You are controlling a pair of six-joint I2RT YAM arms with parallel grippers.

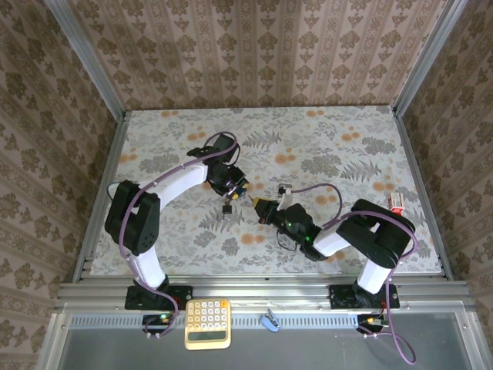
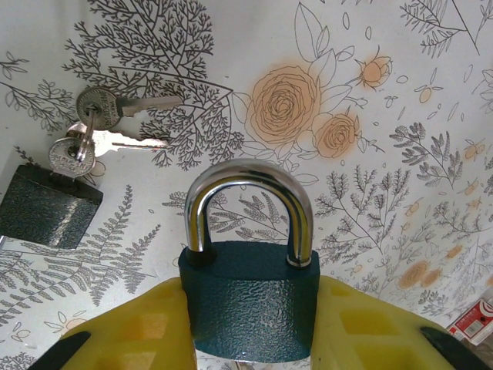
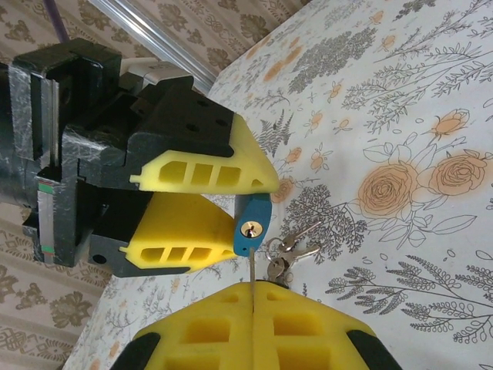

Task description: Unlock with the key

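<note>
My left gripper (image 2: 250, 333) is partly closed, clamping the blue padlock (image 2: 250, 304) at the bottom centre of its wrist frame, shackle upward. My right gripper (image 3: 252, 308) is pinched tight on a thin key (image 3: 252, 270) pointing at the keyhole (image 3: 248, 229). A floral tablecloth (image 2: 385, 92) lies beneath, spare keys (image 2: 115, 108) at upper left, and patterned wallpaper (image 1: 254, 46) all around.

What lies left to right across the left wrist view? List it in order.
Dark padlock → blue padlock held in the left gripper → red and white object. The keys overlap the dark padlock, so they are left out.
</note>
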